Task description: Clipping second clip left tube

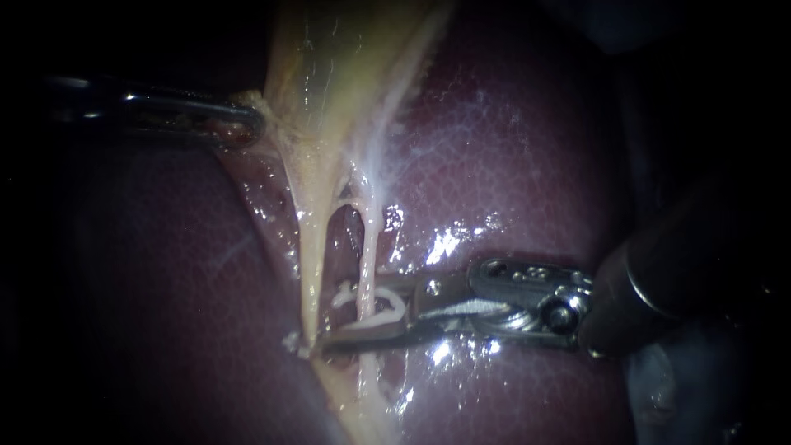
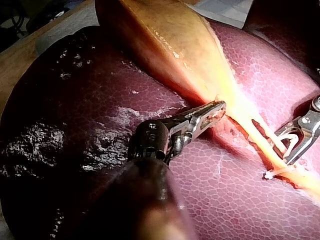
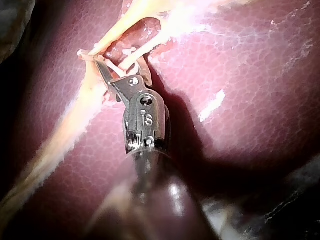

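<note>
My left instrument (image 1: 241,124) has its jaws closed on the edge of the gallbladder (image 1: 329,58) where the gallbladder narrows. I judge that it holds there to pull the tissue away from the liver (image 1: 511,165), so that the two tubes below stand stretched and apart, with an open window between them. My right instrument (image 1: 354,317) lies low over the liver. Its jaws stand apart and carry a white clip (image 1: 387,311) between them, one leg against each jaw, not yet pressed together. The thinner tube (image 1: 368,247) crosses inside the mouth of these jaws. The left tube (image 1: 311,272), which is the thicker and more yellow one, is just at the tip of the lower jaw, rather ahead of the jaws than fully between them. I think the jaws must go further forward before this tube is really taken in, and the risk is to close the clip on the wrong tube or on both. A small pale bit sits at the left tube, just past the jaw tip; I cannot tell if it is a clip. The liver surface under both instruments is dark red, wet and shining, so things may slip on it. Beyond the liver, far ahead of my left instrument, I see a brown edge of the table (image 2: 12,65) and a light cloth (image 2: 225,6); the rest of the room is dark.
</note>
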`<state>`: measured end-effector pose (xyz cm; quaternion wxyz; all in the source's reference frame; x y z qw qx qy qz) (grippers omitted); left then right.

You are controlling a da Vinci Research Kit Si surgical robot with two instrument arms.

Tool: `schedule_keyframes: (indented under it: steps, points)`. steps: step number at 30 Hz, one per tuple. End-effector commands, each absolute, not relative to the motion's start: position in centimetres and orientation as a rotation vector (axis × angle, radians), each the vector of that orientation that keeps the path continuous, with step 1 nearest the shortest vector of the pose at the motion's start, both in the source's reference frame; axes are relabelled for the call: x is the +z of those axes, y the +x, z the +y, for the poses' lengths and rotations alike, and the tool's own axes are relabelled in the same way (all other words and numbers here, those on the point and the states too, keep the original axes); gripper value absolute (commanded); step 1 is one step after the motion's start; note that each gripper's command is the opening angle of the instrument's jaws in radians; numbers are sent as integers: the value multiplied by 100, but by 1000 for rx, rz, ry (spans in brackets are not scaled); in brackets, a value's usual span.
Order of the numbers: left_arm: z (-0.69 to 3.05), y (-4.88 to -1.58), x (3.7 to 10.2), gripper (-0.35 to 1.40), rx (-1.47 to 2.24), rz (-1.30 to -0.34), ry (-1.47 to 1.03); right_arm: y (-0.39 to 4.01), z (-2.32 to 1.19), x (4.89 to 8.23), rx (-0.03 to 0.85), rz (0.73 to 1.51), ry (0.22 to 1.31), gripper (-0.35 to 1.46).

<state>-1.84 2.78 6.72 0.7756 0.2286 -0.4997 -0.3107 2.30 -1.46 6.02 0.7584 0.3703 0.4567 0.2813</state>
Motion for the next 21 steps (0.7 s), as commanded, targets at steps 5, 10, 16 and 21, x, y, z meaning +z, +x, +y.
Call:
schedule_keyframes:
  steps: [5,10,16,21]
  points:
    - [277,-183,672,-35,-672,-1082,495,217,-145,606,608,995,809,45]
    - [278,-183,672,-35,-672,-1082,495,189,-137,611,619,977,797,45]
    - [278,-182,672,-35,-672,-1082,495,155,-118,597,621,982,787,45]
    - [278,-182,672,-35,-672,-1082,495,143,-107,578,618,986,791,45]
